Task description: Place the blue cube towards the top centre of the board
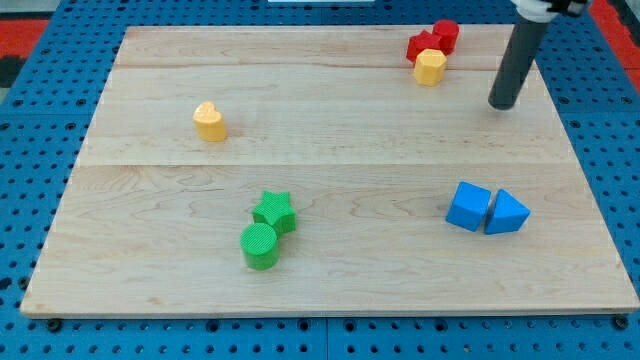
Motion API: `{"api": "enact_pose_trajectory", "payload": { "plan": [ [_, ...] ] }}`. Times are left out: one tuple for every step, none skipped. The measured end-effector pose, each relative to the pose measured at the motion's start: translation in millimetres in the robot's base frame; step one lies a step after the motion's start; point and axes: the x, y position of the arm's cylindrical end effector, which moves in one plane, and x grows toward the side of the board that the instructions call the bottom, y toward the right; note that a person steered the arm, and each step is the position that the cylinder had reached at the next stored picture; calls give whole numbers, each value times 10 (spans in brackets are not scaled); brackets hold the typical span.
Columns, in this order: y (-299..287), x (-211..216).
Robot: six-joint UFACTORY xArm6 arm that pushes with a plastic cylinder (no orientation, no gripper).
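The ribbed plastic blue cube sits near right on the pale wooden counter, touching a blue triangular block. My tip, a bare rod end effector holding nothing, stands far right, beside the yellow hexagonal block and red blocks.

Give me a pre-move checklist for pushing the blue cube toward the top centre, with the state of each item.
1. Blue cube located, lower right of the board: ok.
2. My tip in contact with the cube: not ok; it is apart, above it near the view's right edge.
3. My tip below the cube for an upward push: not ok.
4. Cube free of neighbours: not ok; the blue triangular block sits against its right side.
5. Top centre free for the cube: ok; the red block and yellow hexagonal block sit right of centre.
6. Path up-left clear: ok.
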Motion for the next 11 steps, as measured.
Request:
{"api": "enact_pose_trajectory", "payload": {
  "plan": [
    [529, 45],
    [340, 524],
    [395, 1081],
    [311, 1429],
    [-265, 1598],
    [-1061, 1458],
    [-1510, 1242],
    [-1888, 839],
    [-1786, 517],
    [-1356, 307],
    [-1667, -169]
  ]
}}
